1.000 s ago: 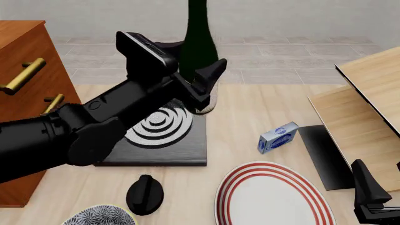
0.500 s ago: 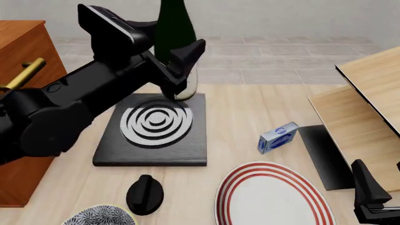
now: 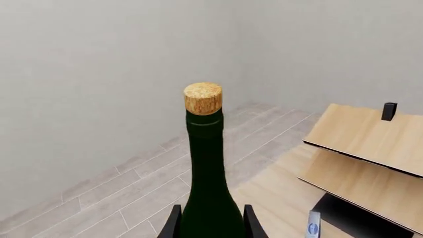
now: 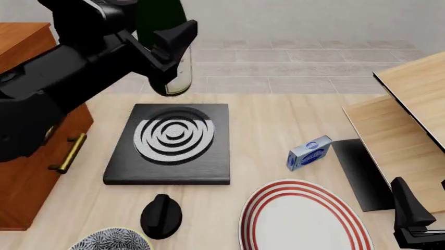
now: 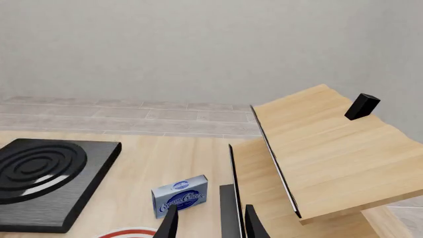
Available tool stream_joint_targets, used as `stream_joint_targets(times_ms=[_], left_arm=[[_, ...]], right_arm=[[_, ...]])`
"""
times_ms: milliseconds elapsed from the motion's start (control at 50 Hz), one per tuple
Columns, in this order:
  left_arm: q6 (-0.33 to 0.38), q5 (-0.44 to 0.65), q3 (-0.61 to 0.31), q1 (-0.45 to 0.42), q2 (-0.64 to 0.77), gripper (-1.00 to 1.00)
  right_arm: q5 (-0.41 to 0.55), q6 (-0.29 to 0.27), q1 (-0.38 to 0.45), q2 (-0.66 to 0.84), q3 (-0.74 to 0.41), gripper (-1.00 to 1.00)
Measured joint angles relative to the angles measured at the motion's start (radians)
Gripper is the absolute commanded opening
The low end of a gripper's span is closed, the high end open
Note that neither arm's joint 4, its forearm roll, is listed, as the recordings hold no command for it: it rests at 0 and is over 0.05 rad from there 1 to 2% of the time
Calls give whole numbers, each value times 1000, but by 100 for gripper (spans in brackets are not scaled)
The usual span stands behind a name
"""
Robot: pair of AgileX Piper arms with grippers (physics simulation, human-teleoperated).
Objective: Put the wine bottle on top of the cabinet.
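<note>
Dark green glass wine bottle (image 4: pixel 167 47) upright, clamped by our left gripper (image 4: pixel 163 49); we carry it left and upward, toward the reddish-brown wooden cabinet (image 4: pixel 24 39).

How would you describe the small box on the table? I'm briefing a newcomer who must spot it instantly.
Start at the black square hob with white rings in the table's middle. To its right, beyond bare wood and behind the red-striped plate, stands the small blue box. It alone is blue and boxy, with a printed label.

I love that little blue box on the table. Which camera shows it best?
The front view: the blue box shows whole, standing by the striped plate. The right wrist view shows it whole too, but low in the frame. The left wrist view catches only an edge.
</note>
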Motion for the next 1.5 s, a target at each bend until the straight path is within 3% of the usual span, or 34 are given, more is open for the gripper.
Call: stream_joint_targets(times_ms=[660, 1500], left_arm=[[47, 145, -106, 213, -68, -100], [77, 214, -203, 439, -68, -100]], right_arm=[[0, 0, 0, 0, 0, 100], [0, 0, 0, 0, 0, 100]])
